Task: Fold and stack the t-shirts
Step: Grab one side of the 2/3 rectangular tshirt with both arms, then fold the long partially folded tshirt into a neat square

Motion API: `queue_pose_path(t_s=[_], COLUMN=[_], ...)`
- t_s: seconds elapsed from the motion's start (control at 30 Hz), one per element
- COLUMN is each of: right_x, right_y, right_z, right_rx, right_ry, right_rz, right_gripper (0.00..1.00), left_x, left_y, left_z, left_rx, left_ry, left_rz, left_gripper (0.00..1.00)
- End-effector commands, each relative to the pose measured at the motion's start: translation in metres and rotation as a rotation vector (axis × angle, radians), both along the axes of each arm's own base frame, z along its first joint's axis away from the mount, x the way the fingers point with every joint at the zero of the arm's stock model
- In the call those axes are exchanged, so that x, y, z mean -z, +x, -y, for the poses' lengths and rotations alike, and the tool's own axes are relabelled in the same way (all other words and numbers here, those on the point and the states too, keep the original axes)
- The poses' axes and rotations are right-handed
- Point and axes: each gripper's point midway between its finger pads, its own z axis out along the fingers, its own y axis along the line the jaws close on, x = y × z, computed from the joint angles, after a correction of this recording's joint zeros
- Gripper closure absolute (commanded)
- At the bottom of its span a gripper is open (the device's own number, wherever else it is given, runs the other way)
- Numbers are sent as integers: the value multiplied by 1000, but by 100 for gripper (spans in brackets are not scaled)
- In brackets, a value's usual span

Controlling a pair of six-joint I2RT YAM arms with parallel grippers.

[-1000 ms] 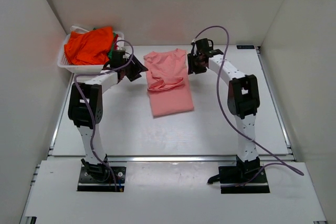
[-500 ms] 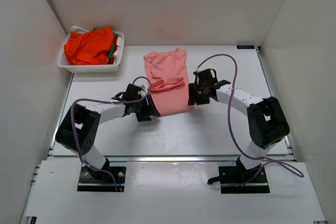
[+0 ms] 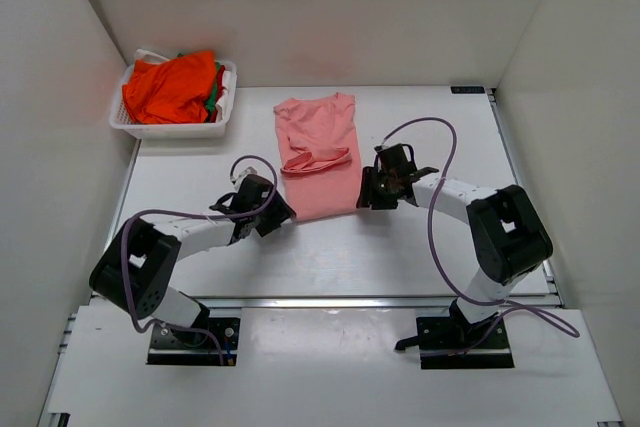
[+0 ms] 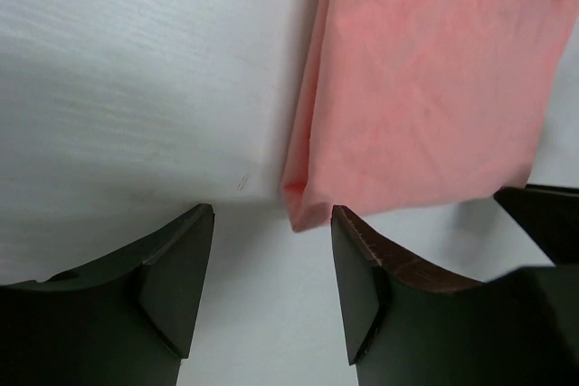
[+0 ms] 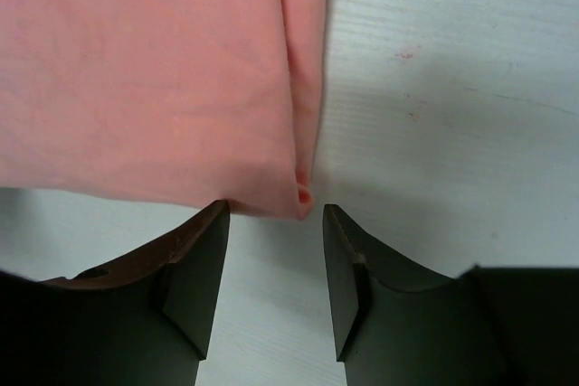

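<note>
**Both grippers are lining up on the hem corners of the pink shirt**

The salmon-pink shirt is lying flat at the middle of the table. Its sides are turned in, so it makes a narrow strip. Its long axis is running from the upper centre of the top view, where the collar is, down to the hem at lower centre. A loose fold is crossing it about halfway.

The left gripper is sitting low at the hem's lower-left corner. The right gripper is sitting just as low at the lower-right corner. Each arm is nearest its own corner.

In the left wrist view the fingers are standing spread. The cloth corner is poking into the gap from the top of the frame, closer to the right-hand finger, and nothing is pinched. In the right wrist view the fingers are also standing apart. The folded edge is ending right at the mouth of the gap, and it is not gripped either.

The shirt is therefore lying straight ahead of both pairs of fingertips, along its own length. Judging from this, a short push forward and a closing of the jaws would be taking both corners for a fold up toward the collar.

The orange shirt is waiting in the white basket at the upper left.
</note>
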Motion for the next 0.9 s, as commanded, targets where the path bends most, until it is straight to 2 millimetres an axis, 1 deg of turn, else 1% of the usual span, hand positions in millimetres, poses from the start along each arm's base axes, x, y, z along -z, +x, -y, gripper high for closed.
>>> queue_pose_path(t_s=[0.0,0.03,0.07,0.13,0.17,0.2,0.23,0.27,0.3,0.33,0.37,0.4,0.43,0.47,0.5,0.57,0.6,0.63,0.7,0.77,0.8,0.83,0.87], right_x=[-15,-14,-14,-6,-8,-6,-4,-4,-7,-19,-30,-35,-49,-57,-62,-76,-79,-80,-93,-109,-117,-121,-130], right_y=[17,16,17,17,18,19,16,14,11,14,13,12,13,9,7,5,-1,-6,-17,-25,-33,-41,-49], right_z=[-4,-3,-6,-3,-3,-1,-1,-2,-3,-2,-1,1,1,2,4,8,7,6,4,-2,-3,-5,-5], right_rx=[33,29,26,28,22,29,25,20,11,14,15,17,17,13,19,22,17,11,-4,-19,-25,-40,-49], right_ry=[72,68,75,65,70,70,70,68,64,70,61,44,59,62,67,65,66,68,82,86,86,84,90], right_rz=[67,61,55,32,33,24,11,6,2,30,52,66,96,103,107,140,142,139,161,188,201,198,205], right_gripper=[57,57,57,61,66,74,100,100,100,100,100,100,99,100,100,100,100,100,100,100,100,100,99], left_x=[-5,-9,-3,-1,-1,0,0,0,-8,-15,-27,-33,-47,-60,-65,-73,-69,-72,-73,-83,-90,-90,-97], left_y=[23,28,28,37,38,41,45,47,53,56,60,61,66,68,68,62,54,52,35,19,10,3,-5], left_z=[0,6,10,16,20,23,21,22,23,24,19,19,12,9,7,-3,-2,-5,-6,2,2,4,4], left_rx=[-88,-85,-73,-81,-76,-74,-86,-90,-89,-78,-71,-60,-60,-54,-49,-46,-28,-27,14,63,75,90,108], left_ry=[-12,-28,-27,-30,-33,-31,-36,-42,-53,-58,-47,-46,-37,-41,-40,-40,-41,-40,-40,-65,-68,-73,-85], left_rz=[43,54,35,29,27,26,24,22,33,39,52,58,86,109,122,126,106,111,91,92,99,94,99], left_gripper=[34,35,35,36,38,42,65,92,100,100,100,100,100,100,99,99,99,99,100,100,100,100,100])
